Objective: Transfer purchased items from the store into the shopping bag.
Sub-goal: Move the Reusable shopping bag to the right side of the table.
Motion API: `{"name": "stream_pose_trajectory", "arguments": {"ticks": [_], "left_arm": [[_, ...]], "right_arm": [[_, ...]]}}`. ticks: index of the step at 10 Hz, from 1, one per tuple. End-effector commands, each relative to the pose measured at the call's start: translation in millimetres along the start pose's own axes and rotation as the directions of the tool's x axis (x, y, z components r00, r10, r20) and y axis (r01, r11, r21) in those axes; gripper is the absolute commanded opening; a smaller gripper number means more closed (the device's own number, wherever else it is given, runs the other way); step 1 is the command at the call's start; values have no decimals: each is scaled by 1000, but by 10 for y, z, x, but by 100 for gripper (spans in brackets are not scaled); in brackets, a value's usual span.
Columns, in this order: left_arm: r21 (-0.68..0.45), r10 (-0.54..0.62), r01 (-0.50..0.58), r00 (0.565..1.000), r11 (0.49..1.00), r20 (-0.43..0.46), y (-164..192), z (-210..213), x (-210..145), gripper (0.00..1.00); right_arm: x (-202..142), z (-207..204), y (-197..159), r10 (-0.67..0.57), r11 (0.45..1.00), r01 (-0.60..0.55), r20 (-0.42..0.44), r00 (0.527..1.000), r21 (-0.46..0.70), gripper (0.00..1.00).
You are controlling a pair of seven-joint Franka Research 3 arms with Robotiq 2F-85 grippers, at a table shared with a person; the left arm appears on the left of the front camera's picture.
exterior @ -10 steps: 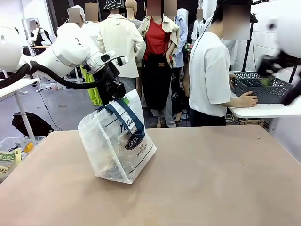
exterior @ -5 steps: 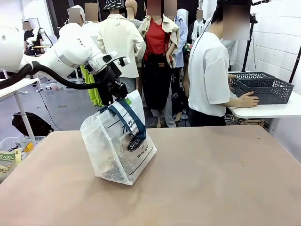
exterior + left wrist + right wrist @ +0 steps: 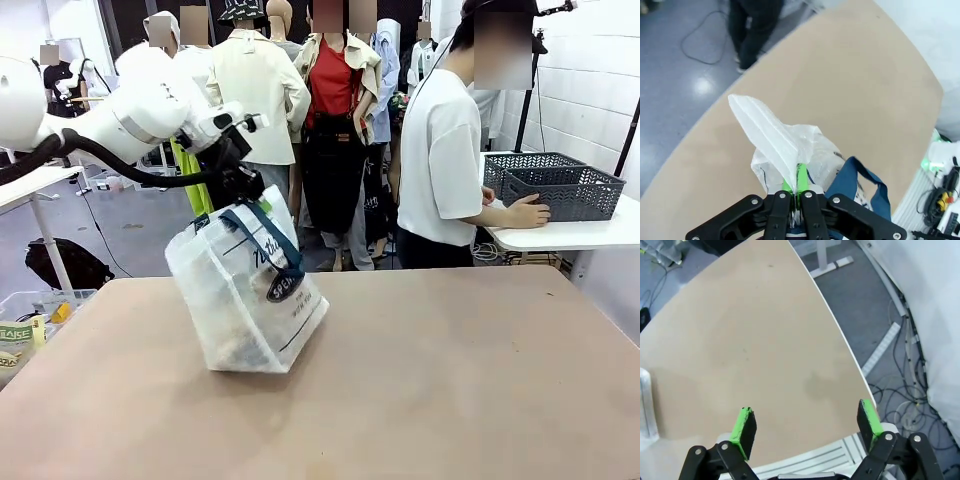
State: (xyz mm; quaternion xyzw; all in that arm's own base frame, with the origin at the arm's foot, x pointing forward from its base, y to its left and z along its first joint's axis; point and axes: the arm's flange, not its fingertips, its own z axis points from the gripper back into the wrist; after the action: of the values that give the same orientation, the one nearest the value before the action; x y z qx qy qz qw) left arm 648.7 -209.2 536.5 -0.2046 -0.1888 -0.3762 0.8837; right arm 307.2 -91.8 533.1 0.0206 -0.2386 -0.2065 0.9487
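Left hand [image 3: 243,188] clamped tight on top edge of shopping bag [image 3: 247,295], thin plastic pinched between green pads [image 3: 801,176]. Bag now raised and tilted compared with a second ago, base barely resting on surface [image 3: 450,380]. Right hand [image 3: 807,427] spread wide, empty, above near right corner. Likely repositioning; bag contents indistinct.

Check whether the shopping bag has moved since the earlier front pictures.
Yes. The shopping bag, pinched at its top by the left claw, has lifted slightly and tilted, its base edge rising off the table.
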Motion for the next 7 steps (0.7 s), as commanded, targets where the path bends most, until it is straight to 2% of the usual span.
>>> {"name": "stream_pose_trajectory", "arguments": {"ticks": [1, 3, 5, 7], "left_arm": [[220, 83, -96, 994, 971, 65, 221, 455, -170, 0], [408, 200, -217, 976, 887, 84, 640, 920, -386, 0], [480, 313, -344, 939, 807, 145, 975, 1332, -618, 0], [527, 386, -398, 912, 751, 138, 1276, 1637, -855, 0]], "right_arm": [[-37, 11, -26, 17, 1000, -17, -8, 1000, -19, 100], [-37, 11, -26, 17, 1000, -17, -8, 1000, -19, 100], [-37, 11, -26, 17, 1000, -17, -8, 1000, -19, 100], [-37, 11, -26, 17, 1000, -17, -8, 1000, -19, 100]]}}
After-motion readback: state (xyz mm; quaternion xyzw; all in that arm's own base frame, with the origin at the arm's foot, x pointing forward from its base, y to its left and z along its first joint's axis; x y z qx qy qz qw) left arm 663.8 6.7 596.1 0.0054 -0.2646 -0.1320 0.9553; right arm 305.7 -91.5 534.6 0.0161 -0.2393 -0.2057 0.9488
